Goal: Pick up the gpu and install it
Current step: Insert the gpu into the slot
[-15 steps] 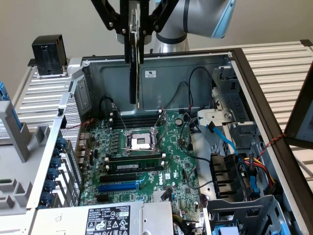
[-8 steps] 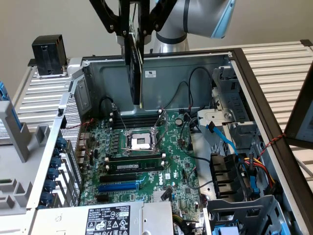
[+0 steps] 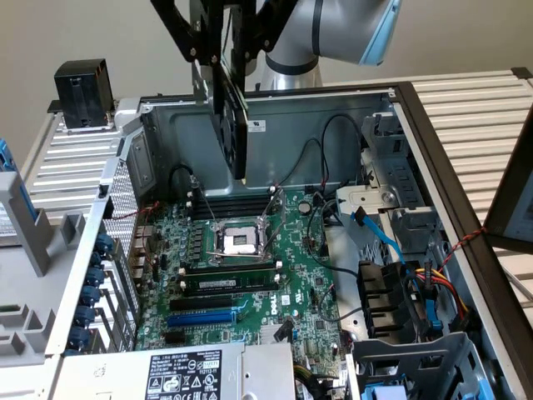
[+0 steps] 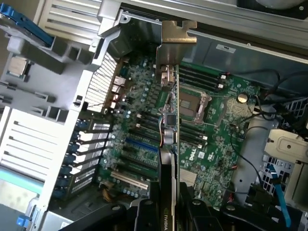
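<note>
1. gpu point(image 3: 234, 117) hangs on edge above the motherboard point(image 3: 296, 279), apparently clear of it.
2. Gripper point(image 4: 167, 204) fingers are clamped on the card's edge farthest from the motherboard.
3. Metal bracket point(image 4: 174, 41) faces the case's side wall past the CPU socket.
4. Handling, judged: light, stiff, fragile. Grip the bare board edges, not the components.

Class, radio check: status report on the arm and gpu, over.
Gripper shut on gpu; gpu hangs above motherboard, not seated. Black cables beside socket.
</note>
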You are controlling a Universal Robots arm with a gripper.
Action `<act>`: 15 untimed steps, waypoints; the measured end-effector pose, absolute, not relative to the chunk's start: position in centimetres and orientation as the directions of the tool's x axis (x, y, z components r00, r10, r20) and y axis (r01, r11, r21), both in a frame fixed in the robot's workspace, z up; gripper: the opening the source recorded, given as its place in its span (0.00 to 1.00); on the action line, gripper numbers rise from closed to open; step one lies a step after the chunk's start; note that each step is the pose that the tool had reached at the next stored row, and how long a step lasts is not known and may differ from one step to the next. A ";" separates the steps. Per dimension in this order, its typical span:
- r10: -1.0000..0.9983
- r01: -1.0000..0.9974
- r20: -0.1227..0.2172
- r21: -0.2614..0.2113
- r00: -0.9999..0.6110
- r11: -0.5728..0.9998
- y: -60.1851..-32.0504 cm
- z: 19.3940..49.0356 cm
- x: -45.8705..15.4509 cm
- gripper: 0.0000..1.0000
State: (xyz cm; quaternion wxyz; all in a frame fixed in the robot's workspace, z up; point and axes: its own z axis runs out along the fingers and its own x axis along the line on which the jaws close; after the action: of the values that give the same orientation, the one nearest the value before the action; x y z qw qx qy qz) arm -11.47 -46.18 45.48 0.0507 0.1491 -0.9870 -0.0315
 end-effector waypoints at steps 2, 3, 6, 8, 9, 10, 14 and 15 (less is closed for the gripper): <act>-0.333 -0.326 0.090 0.079 -0.939 0.942 -46.2 45.4 -11.5 0.26; -0.349 -0.343 0.090 0.080 -0.933 0.936 -46.2 45.3 -11.5 0.26; -0.400 -0.393 0.089 0.081 -0.912 0.916 -46.2 45.2 -11.5 0.26; -0.434 -0.427 0.088 0.084 -0.897 0.900 -46.2 45.1 -11.5 0.26; -0.450 -0.443 0.087 0.086 -0.889 0.892 -46.2 45.0 -11.5 0.26; -0.466 -0.459 0.086 0.087 -0.881 0.884 -46.2 45.0 -11.5 0.26; -0.529 -0.522 0.083 0.092 -0.844 0.848 -46.2 44.7 -11.5 0.26; -0.544 -0.537 0.083 0.093 -0.835 0.838 -46.2 44.7 -11.5 0.26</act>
State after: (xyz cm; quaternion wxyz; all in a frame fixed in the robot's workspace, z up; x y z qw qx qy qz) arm -11.47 -46.18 44.69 0.0530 0.2824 -0.9573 -0.0328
